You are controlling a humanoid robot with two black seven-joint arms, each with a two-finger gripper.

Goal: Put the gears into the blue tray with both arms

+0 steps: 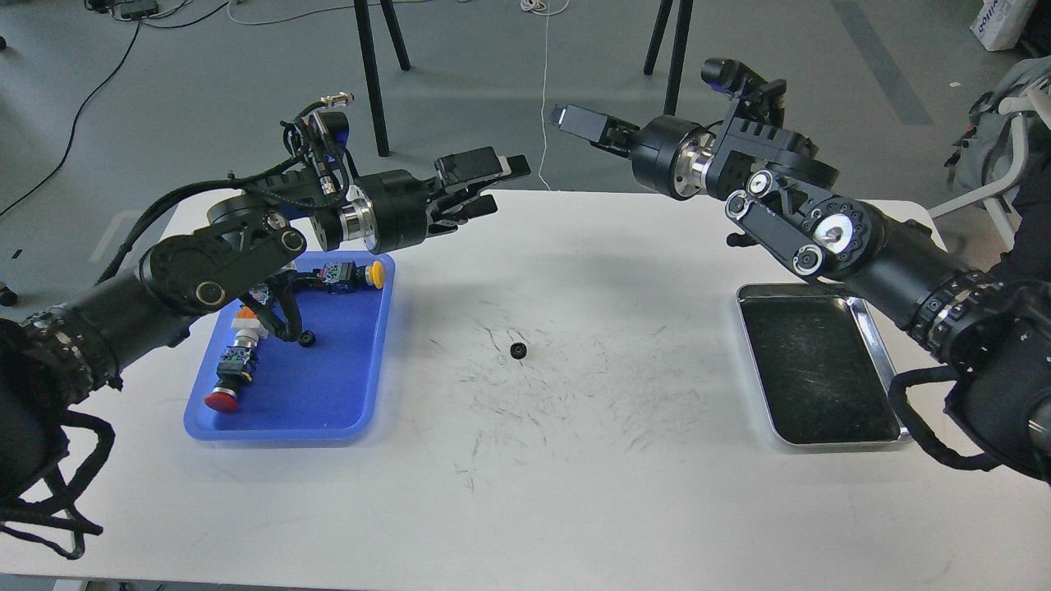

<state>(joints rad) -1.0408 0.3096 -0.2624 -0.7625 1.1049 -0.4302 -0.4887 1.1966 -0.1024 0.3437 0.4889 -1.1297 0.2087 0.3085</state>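
- small black toothed gear ring with centre hole [517, 350] lies flat on the white scuffed tabletop [575, 476], centre of frame, well apart from both trays, nothing touching it
- second small black round piece [307, 339] sits inside the bright blue plastic tray [374, 361], centre-left of frame; looks like a gear already placed, too small to see teeth
- judgement: task partly done, one gear apparently in, at least one left on the tabletop; any more gears under the left arm can't be seen
- blue tray: rectangular, rounded corners, low rim, glossy plastic; also holds push-button switches, one yellow cap [376, 274] at the tray's top edge, one red cap [221, 401] near its lower left, one more partly hidden by the arm
- shiny silver metal tray with dark scratched bottom [872, 328], right of frame, nothing visible in it
- left gripper [501, 187] upper-centre-left, hovering above the tabletop's far edge, jaws apart, nothing between them
- right gripper [566, 116] upper centre, held high and seen from the side; can't tell whether jaws are apart or together, no object seen in them
- neither gripper is near the loose gear; next move likely a descent to it with jaws open
- tabletop matte white with grey scuff marks around the middle; arms black with silver joint rings and cables
- grey floor, cables and black stand legs along top of frame
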